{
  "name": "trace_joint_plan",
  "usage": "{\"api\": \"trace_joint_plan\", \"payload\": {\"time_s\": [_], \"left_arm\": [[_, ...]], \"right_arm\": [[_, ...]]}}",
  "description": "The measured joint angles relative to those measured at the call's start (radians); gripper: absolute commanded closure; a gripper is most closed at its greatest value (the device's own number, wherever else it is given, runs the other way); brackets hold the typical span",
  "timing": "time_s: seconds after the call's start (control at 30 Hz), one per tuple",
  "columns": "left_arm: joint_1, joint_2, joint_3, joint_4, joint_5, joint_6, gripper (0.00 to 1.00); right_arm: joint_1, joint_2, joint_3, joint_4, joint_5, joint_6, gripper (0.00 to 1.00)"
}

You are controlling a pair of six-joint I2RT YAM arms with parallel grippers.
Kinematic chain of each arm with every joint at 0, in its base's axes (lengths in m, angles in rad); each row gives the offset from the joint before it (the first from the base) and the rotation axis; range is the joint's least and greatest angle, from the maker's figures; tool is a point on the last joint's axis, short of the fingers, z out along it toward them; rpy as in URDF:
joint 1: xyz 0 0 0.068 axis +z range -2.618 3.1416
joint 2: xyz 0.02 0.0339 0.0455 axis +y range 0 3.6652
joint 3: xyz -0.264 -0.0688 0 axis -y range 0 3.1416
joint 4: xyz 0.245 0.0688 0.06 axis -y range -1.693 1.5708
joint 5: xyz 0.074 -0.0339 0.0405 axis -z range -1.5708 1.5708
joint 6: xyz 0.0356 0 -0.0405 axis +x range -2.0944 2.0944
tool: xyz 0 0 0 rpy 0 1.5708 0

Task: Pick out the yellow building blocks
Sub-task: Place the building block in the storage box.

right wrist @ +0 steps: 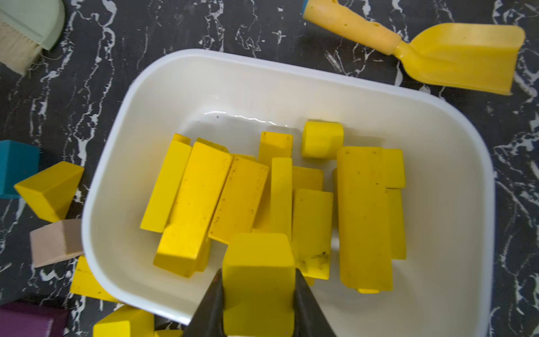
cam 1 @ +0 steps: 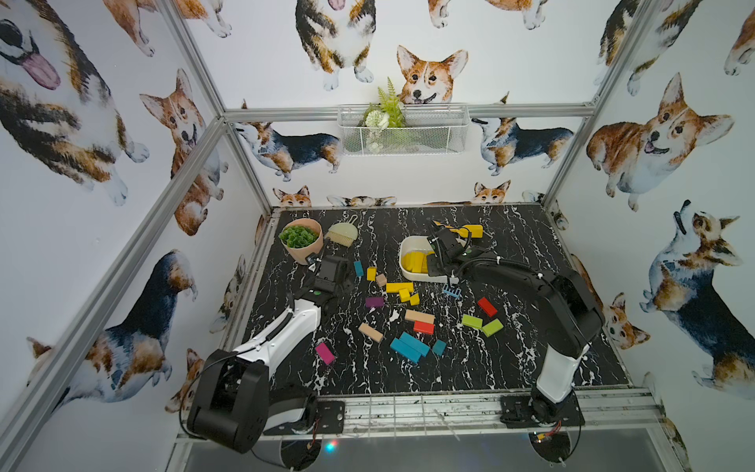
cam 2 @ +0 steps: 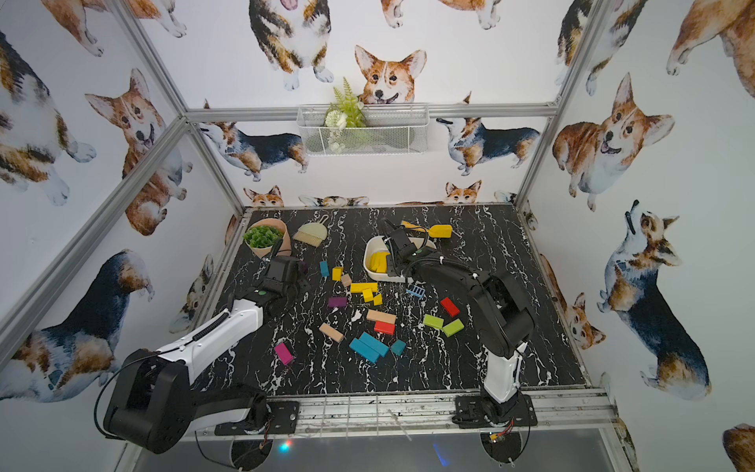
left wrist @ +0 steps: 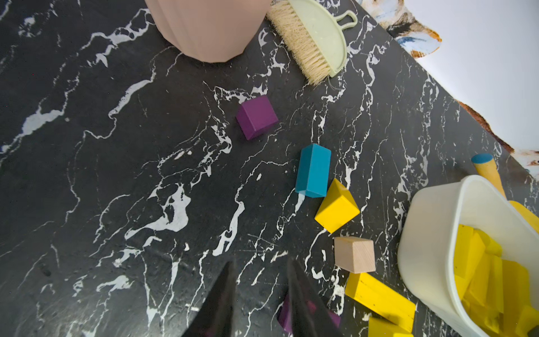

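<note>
Right end effector point(right wrist: 258, 272) is clamped on a yellow block point(right wrist: 258, 297), with the tub point(right wrist: 175, 96) of yellow blocks point(right wrist: 198, 204) below it. Left end effector point(left wrist: 260, 262) stands slightly apart, empty, over the desk point(left wrist: 116, 181)

The left arm point(cam 1: 286, 323) reaches out low from its near corner. The left gripper point(left wrist: 261, 262) points down, its two dark fingers point(left wrist: 221, 291) a little apart with nothing between the tips. The right arm point(cam 1: 510, 269) bends high at the elbow and stretches far forward. The right gripper point(right wrist: 259, 272) points down and squeezes a yellow block point(right wrist: 258, 253).
</note>
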State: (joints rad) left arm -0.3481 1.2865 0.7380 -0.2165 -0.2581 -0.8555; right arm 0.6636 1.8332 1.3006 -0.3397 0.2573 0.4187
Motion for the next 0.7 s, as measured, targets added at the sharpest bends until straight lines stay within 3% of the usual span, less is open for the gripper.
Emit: {"api": "trace_joint_plan", "payload": {"time_s": [0.2,0.47,0.7], "left_arm": [[0.000,0.008,0.008,0.000,0.032,0.014,0.65],[-0.008,0.034,0.035,0.001,0.080,0.038,0.61],[-0.106,0.097,0.138,-0.008,0.113,0.080,0.54]], "right_arm": [[-0.031,0.047,0.006,-0.019,0.015,-0.025,0.71],[-0.035,0.059,0.015,-0.024,0.027,-0.034,0.52],[-0.036,-0.010,0.014,-0.035,0.032,-0.057,0.45]]}}
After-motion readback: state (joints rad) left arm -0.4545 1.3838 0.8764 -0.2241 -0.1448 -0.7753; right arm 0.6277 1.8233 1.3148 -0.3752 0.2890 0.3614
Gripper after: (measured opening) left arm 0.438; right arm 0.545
